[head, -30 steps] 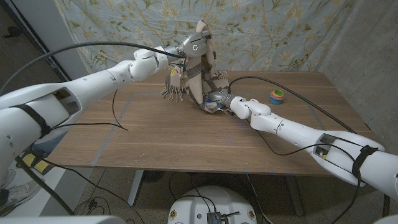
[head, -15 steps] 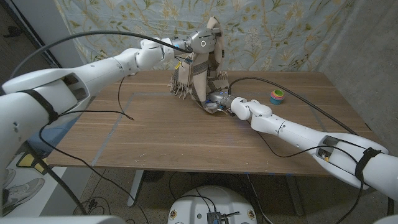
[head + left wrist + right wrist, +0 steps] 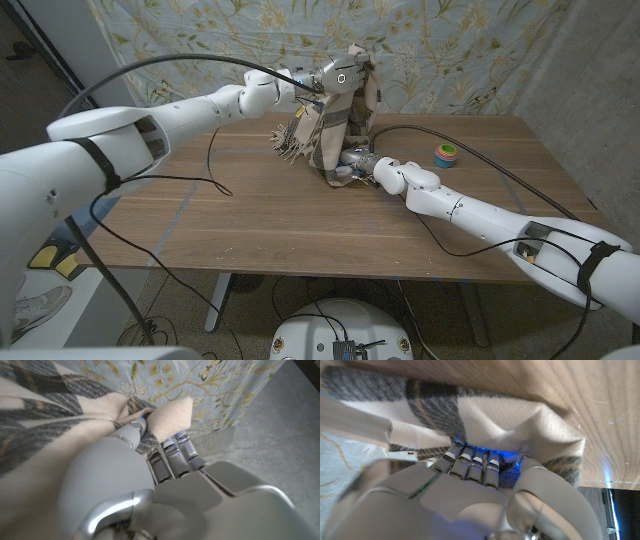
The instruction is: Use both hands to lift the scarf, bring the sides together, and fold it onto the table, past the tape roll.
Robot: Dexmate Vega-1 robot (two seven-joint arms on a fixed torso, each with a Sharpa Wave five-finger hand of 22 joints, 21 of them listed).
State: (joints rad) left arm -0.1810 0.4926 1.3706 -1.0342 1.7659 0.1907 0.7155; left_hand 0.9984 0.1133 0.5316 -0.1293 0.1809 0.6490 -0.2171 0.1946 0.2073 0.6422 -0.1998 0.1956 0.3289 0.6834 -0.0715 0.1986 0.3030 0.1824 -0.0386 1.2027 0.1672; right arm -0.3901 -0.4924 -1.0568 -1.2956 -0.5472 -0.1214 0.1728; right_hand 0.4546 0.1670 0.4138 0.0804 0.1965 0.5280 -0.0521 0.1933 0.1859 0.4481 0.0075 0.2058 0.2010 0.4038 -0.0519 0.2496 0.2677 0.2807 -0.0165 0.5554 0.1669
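Both hands grip the scarf [image 3: 328,135] (seemingly bunched).

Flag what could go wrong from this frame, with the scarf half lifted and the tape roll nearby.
1. The left hand holds the scarf high while the right hand grips it low near the table; the uneven lift may twist the fold.
2. The fringe dangles and could tuck under.
3. The tape roll sits near the right arm; a sweep might knock it.

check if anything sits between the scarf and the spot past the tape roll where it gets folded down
Nothing visible blocks it. The scarf hangs between the left hand and right hand; the tape roll stands apart toward the robot's right on bare table.
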